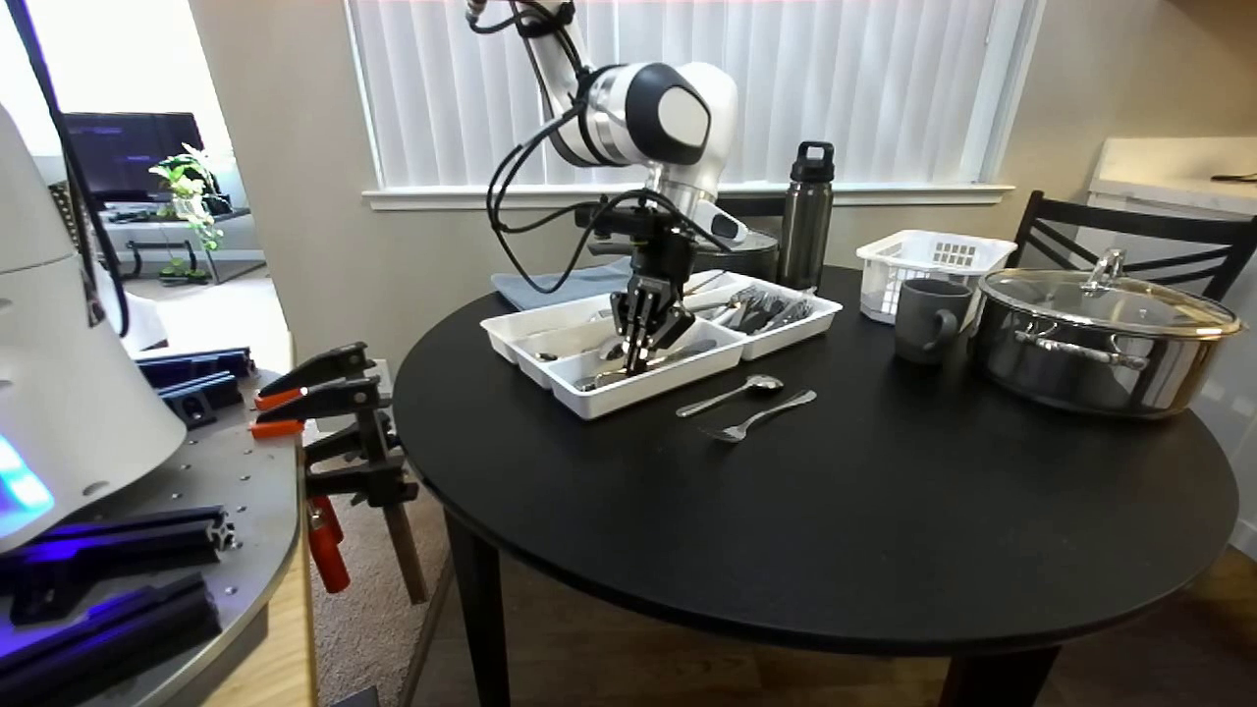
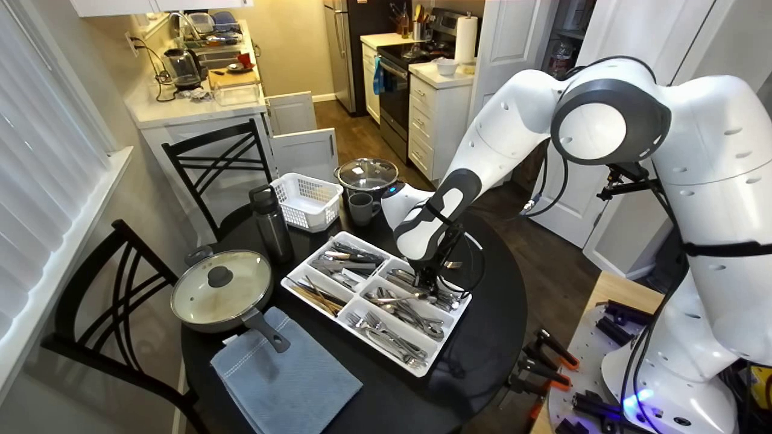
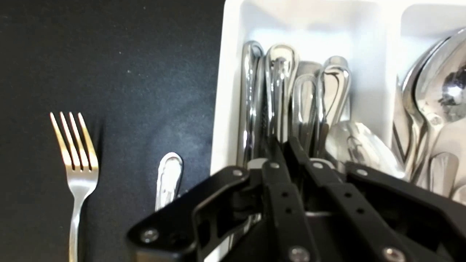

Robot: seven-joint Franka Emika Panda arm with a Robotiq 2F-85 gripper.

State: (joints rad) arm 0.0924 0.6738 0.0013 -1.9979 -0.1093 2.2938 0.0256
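Observation:
My gripper [image 3: 281, 141] points down into the end compartment of the white cutlery tray [image 3: 221, 120]. Its black fingers are drawn close together on a silver cutlery handle [image 3: 281, 98] that shows between the tips. More handles and a spoon bowl [image 3: 360, 145] lie around the fingers. In both exterior views the gripper [image 1: 636, 361] [image 2: 427, 288] is down in the tray [image 1: 658, 395]; the far ends of the cutlery under it are hidden. On the table beside the tray lie a fork [image 1: 761, 418] and a spoon [image 1: 732, 395]; the fork also shows in the wrist view [image 3: 83, 174].
The round black table [image 1: 884, 530] also carries a lidded pot [image 1: 1100, 344], a grey mug [image 1: 928, 319], a white basket [image 2: 307, 202], a steel bottle [image 2: 272, 226], a lidded pan [image 2: 220, 289] and a folded blue cloth [image 2: 289, 374]. Chairs [image 2: 114, 301] stand around it.

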